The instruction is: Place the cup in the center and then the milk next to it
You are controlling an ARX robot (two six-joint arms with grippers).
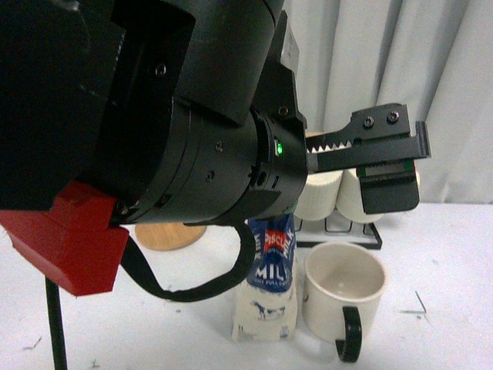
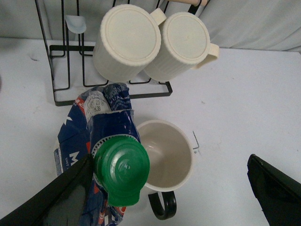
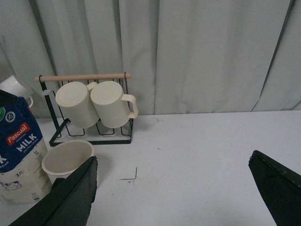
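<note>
so the cup [image 1: 343, 289] is seen upright on the white table [image 1: 454, 331], mouth up and empty, with its black handle turned toward the robot. the milk [image 1: 266, 297] is stood right next to it on the robot's left side, so close that a gap can't really be made out (touching or not can't be called from these shots). both are parked just in front of a black wire rack [image 3: 84, 76] with a wooden bar, where two ribbed mugs [image 2: 129, 42] are hung side by side, and a pale curtain [image 3: 211, 56] is hung behind it all. the left gripper [image 2: 169, 157] is held above the pair with its jaws spread wide and nothing clamped. the carton's green cap [image 2: 122, 169] is seen just beside one finger, and the cup's mouth is framed between the two. the right gripper [image 3: 174, 157] is spread wide too, with only bare table between its fingers, and the milk and cup are seen off to one side, well apart from it. a good chunk of the front view is blocked by a big black arm [image 1: 192, 116] with a red part and a small green light.
</note>
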